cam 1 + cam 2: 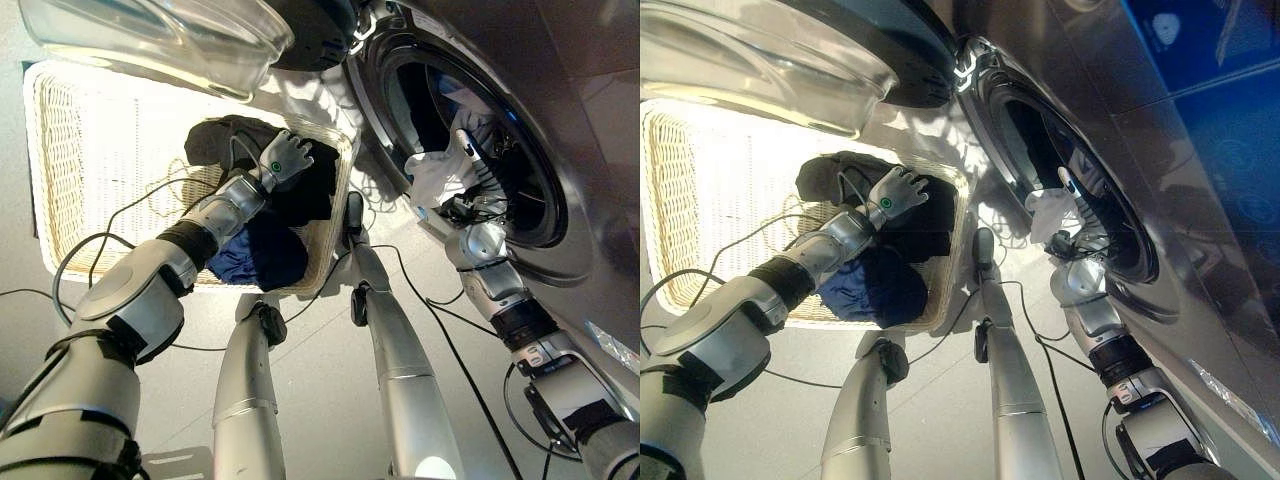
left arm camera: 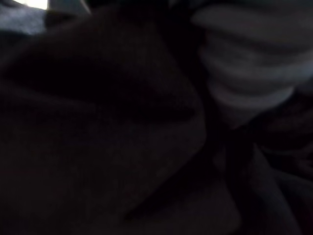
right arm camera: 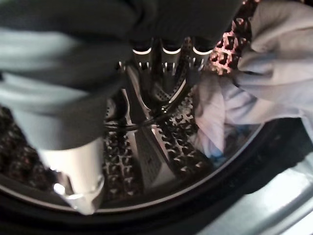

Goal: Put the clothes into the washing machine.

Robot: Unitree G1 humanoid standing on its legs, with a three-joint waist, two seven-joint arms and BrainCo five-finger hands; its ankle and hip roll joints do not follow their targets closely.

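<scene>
1. Left hand [image 1: 287,157] is down in the wicker basket [image 1: 60,150], resting on the dark clothes [image 1: 300,195] piled at the basket's end nearest the washer. Fingers look loosely spread over the cloth; can't tell if any fold is pinched. Left wrist view shows dark cloth right against the hand.
2. A blue garment [image 1: 245,258] lies in the same basket, just beside the left forearm, on the robot's side of the dark pile.
3. Right hand [image 1: 462,158] is at the washing machine [image 1: 590,120] door opening, fingers spread beside a white garment [image 1: 435,175] that hangs over the door rim [image 1: 395,150]. Right wrist view shows straight fingers [image 3: 164,56] pointing into the drum [image 3: 146,147], white cloth bunched beside them.
4. Key relation: basket sits to the left of the drum mouth, close by. Left hand is nearest the remaining clothes; right hand is nearest the drum.
5. Judgement: white piece needs pushing deeper, past the rim; part of it drapes outside.
6. Room: the open door's glass [image 1: 160,40] hangs over the basket, so a lift from the basket has to go sideways toward the opening. Risk: cloth snagging on the basket edge.
</scene>
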